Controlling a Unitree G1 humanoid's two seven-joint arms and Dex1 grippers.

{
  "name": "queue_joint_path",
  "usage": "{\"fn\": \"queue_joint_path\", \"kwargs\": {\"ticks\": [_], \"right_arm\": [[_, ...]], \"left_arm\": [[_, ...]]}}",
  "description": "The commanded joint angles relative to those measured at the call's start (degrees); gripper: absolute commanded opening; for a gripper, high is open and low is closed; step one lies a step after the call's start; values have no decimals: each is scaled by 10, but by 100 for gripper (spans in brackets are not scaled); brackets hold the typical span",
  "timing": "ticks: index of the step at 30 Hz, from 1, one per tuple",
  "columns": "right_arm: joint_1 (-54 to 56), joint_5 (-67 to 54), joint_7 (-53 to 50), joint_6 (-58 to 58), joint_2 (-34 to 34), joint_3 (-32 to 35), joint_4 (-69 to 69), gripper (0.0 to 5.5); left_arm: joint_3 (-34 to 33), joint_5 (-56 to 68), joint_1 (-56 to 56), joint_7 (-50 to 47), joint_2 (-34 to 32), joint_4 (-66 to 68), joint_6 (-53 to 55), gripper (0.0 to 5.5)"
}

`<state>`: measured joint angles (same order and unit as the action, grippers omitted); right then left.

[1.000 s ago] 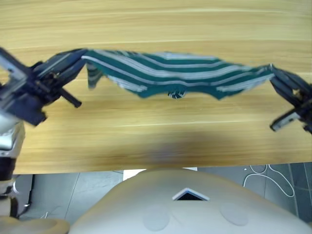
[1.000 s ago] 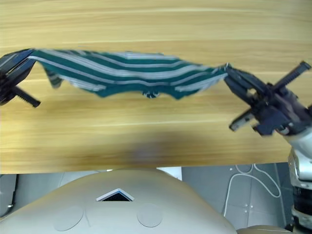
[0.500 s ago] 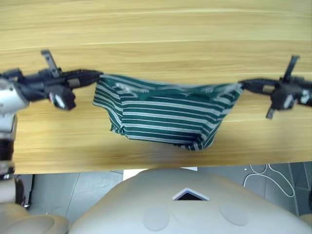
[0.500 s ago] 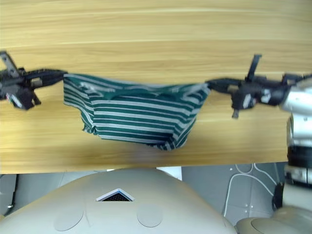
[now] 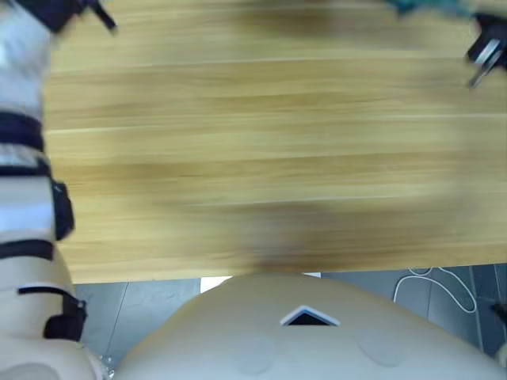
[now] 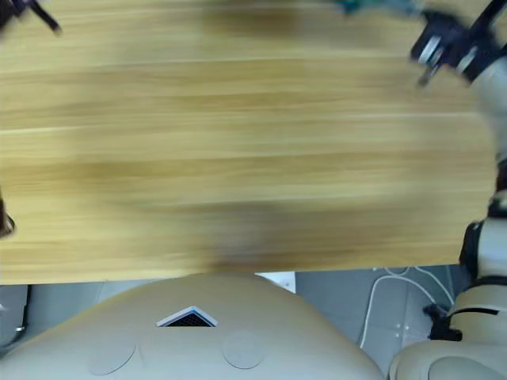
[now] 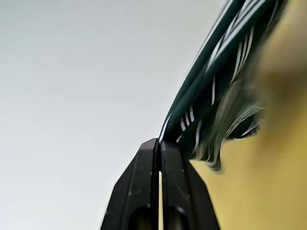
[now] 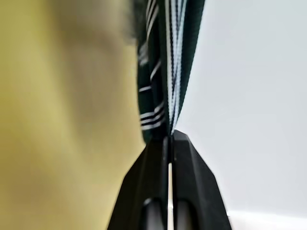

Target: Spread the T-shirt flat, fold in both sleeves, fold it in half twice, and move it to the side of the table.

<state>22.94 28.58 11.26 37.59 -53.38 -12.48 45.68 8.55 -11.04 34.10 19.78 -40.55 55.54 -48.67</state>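
T-shirt (image 7: 225, 72): It is dark green with thin white stripes. One end is in each gripper. The cloth runs away from the tips in a bunched, folded band. In the eye views a small green bit peeks in at the far edge of the table, just beside the right gripper. I cannot tell if the shirt touches the table.

Left gripper (image 7: 159, 143): It is black. Its two fingers are pressed tight together, with the edge of the T-shirt pinched between the tips. It is out at the far left of the table.

Right gripper (image 8: 169, 136): It is black too. Its fingers are squeezed together on the other end of the T-shirt. It is out at the far right of the table, well apart from the left gripper.

Table (image 5: 261, 142): It is light brown wood with long lines in it. A soft dark patch lies on the wood near the front edge, and another one at the far edge.

Floor (image 5: 142, 317): Grey tiles show past the front edge of the table.

Cable (image 5: 432, 289): A thin white cable lies in loops on the floor, on the right side.
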Motion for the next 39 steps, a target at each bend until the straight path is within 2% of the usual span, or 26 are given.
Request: {"fn": "queue_joint_path", "kwargs": {"ticks": [1, 5, 11, 15, 22, 30, 33, 36, 39], "right_arm": [[-40, -48, 15, 19, 13, 21, 13, 0], [-79, -86, 69, 56, 22, 14, -53, 0], [-176, -135, 131, 73, 3, 28, -147, 0], [-270, -173, 149, 84, -21, 58, -214, 0], [-370, -223, 180, 86, -37, 101, -302, 0], [-435, -202, 210, 63, -35, 107, -383, 0], [-468, -197, 216, 60, -40, 112, -396, 0], [-492, -202, 222, 60, -48, 127, -394, 0], [-507, -195, 220, 57, -54, 145, -379, 0]], "left_arm": [[6, -40, -53, -54, 5, 29, 22, 2], [78, -126, -110, -50, 28, 4, -8, 2], [101, -152, -157, -50, 13, -45, -50, 2], [90, -93, -246, -4, -47, -161, -111, 2], [52, 49, -383, 52, -140, -358, -138, 2], [82, -118, -423, 80, -117, -389, -67, 2], [116, -150, -443, 96, -102, -417, -62, 2], [129, -125, -457, 109, -106, -451, -61, 2], [136, 8, -480, 134, -150, -471, -88, 2]]}}
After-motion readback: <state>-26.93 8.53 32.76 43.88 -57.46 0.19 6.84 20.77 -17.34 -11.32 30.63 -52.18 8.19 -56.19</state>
